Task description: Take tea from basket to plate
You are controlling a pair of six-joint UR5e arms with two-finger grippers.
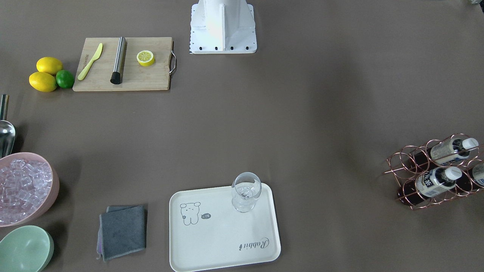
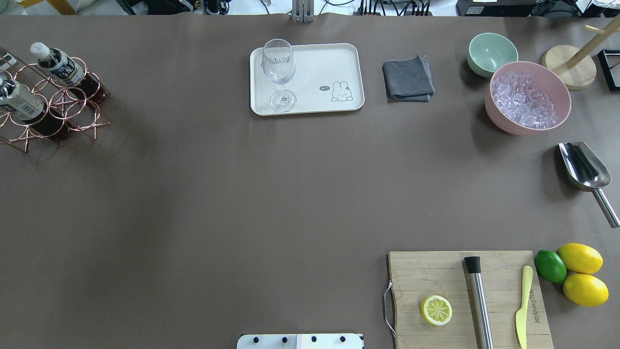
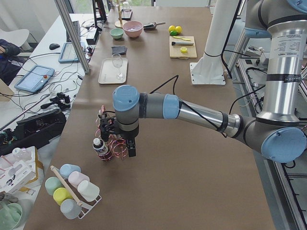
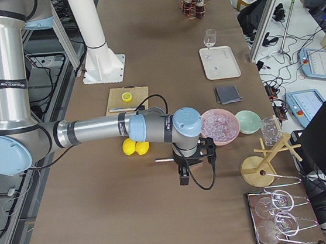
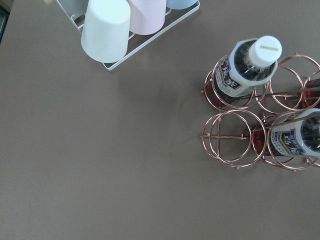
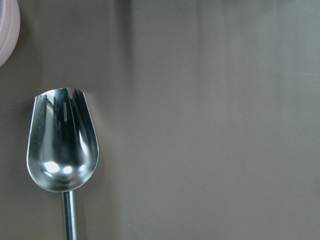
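The left gripper (image 3: 116, 143) hangs just over the basket (image 5: 227, 137), likely lined up for a top-down grab; it is wide open. The tea (image 5: 248, 67) stands in a ring below it. The plate (image 2: 315, 63) lies far off. The right gripper (image 4: 184, 175), equally wide open, hovers over the scoop (image 6: 62, 150).

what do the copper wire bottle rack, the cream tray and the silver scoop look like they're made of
The copper-coloured wire rack: thin metal wire, glossy copper-tone finish.
The cream-white rectangular tray: probably plastic or melamine, smooth matte, with printed drawing.
The silver scoop: polished metal, likely stainless steel, mirror-like reflections.
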